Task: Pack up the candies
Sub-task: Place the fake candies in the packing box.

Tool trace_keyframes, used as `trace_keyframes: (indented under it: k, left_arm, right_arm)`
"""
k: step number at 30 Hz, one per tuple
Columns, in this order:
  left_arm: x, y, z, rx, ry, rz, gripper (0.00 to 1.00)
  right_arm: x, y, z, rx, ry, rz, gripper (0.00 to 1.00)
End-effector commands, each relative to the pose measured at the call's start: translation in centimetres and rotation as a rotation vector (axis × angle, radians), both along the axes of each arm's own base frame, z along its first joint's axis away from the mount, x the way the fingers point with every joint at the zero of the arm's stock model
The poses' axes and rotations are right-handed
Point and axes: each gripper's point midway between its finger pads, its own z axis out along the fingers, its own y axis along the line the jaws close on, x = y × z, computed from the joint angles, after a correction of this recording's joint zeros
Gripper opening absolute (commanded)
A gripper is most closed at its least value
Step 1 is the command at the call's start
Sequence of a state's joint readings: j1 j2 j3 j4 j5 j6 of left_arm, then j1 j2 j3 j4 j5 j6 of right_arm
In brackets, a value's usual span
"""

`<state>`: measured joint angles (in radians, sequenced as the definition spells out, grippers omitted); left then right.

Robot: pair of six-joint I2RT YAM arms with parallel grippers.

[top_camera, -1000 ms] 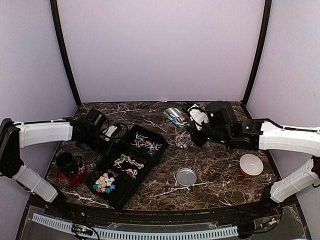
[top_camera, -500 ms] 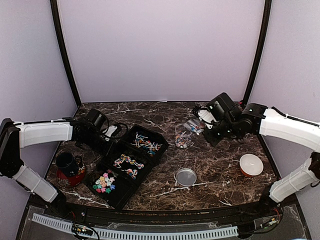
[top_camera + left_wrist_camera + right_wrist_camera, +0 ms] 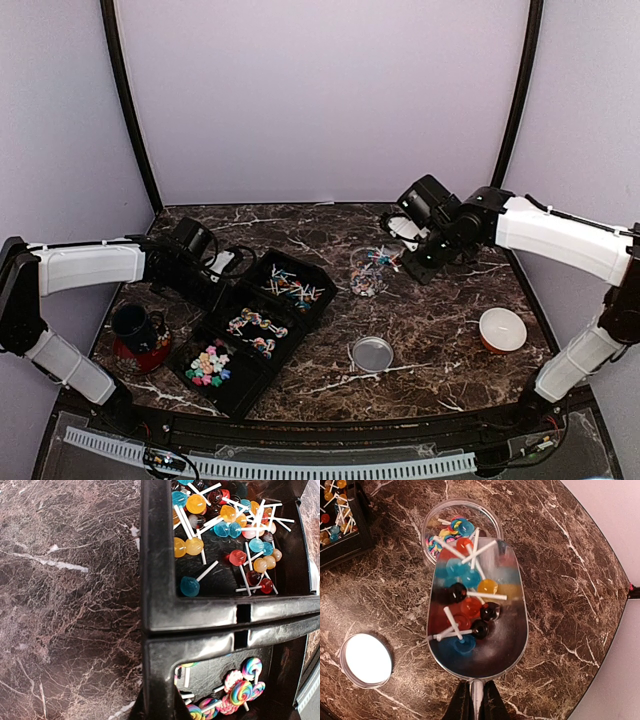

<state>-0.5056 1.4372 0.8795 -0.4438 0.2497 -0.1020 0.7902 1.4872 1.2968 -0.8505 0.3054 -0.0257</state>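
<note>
**Desk:** What's the table like?

**Me:** A dark marble tabletop [image 3: 440, 330] with white veins and lilac walls round it. Nearest me are a round metal jar lid [image 3: 372, 353] and a white bowl with an orange outside [image 3: 502, 328]. Next comes the black plastic three-compartment tray [image 3: 200, 615]. My left gripper [image 3: 225, 270] is nearly closed and seems pinched on its wall.

**Desk:** And the candies [image 3: 465, 605]?

**Me:** Small lollipops. One load lies in the shiny metal scoop [image 3: 505, 645] and more sit in the tray. My right gripper [image 3: 476, 702] is clamped narrow on the scoop's handle. The scoop's lip is over the clear glass jar [image 3: 426, 530], which is partly filled.

**Desk:** Next?

**Me:** I judge we're mid-pour, so I'd lift the handle until they slide in. The scoop looks as wide as the jar's mouth, so sticks could catch on the rim. There's bare marble to the right of the jar, and the back wall is close beyond it.
</note>
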Motion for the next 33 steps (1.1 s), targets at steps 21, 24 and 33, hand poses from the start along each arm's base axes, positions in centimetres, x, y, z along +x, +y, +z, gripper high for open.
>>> trace_keyframes:
  k: [21,24,33]
  left_arm:
    - [1.0,-1.4,4.0,-0.12,-0.086,-0.005,0.0]
    - [1.0,-1.3,3.9,-0.12,-0.083,-0.003,0.0]
    - [1.0,-1.2,3.7,-0.118,-0.075,0.001,0.0]
  right_arm:
    - [1.0,-0.4,0.2,-0.117,0.072,-0.025,0.0]
    - [1.0,-0.4,0.8,-0.121,0.072,-0.029,0.0]
    - [0.7,0.4,1.8,-0.119,0.056,-0.003,0.0]
